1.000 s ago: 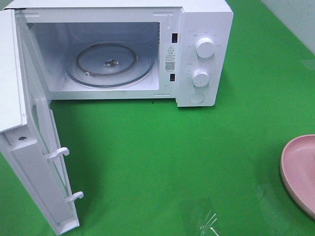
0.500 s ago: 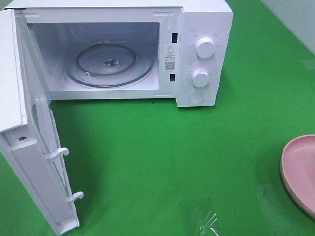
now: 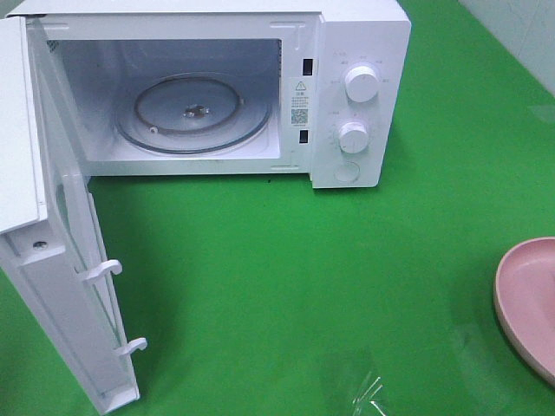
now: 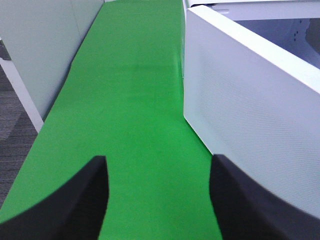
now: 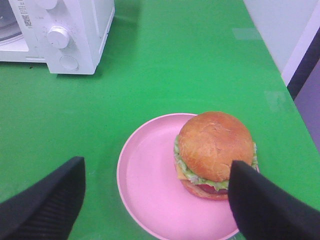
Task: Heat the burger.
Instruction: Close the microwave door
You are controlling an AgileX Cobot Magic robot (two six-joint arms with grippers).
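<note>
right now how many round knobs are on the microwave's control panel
2. The upper knob sits near the top of the panel right of the open cavity; the lower knob is directly below it. A flat round button lies beneath both.

Glossy white microwave (image 3: pixel 347 95) on a smooth, matt green table cover (image 3: pixel 286 260).

The oven's casing looks like painted metal or plastic; which, the pictures do not settle. Its clear glass turntable (image 3: pixel 192 113) shines inside, and the open door (image 4: pixel 250 105) shows a fine dotted texture on its outer face. The knobs (image 3: pixel 361 83) appear smooth white plastic. The pink plate (image 5: pixel 160 185) has a satin, plastic-like finish; the burger (image 5: pixel 215 152) bun gleams golden-brown. The gripper fingers (image 5: pixel 45 205) are not clearly visible.
</note>
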